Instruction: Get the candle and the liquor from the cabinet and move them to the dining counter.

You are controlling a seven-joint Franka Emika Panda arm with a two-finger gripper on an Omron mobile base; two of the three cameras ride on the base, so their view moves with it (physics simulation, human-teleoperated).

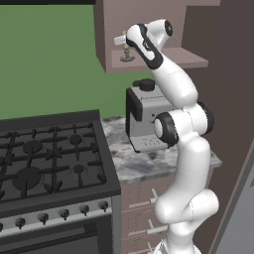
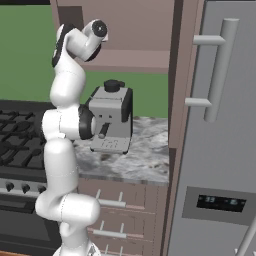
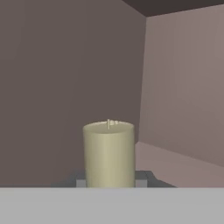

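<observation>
We see the cabinet standing open on the wall above the worktop, and on its bottom shelf, near the front edge, stands the candle, a pale cream taper in a small grey candlestick with a round foot. Our gripper reaches into the cabinet at the taper's height, and its jaws are pressed together on the candle; in the hand view the cream wax rises right between the dark finger tips, with the mauve cabinet walls and shelf floor behind it. Below the cabinet, a grey coffee machine sits on the small marbled worktop. To the left lies a black gas stove with a row of knobs, backed by a green wall. On the right side stands a tall grey fridge with a bar handle, beside drawer units.
</observation>
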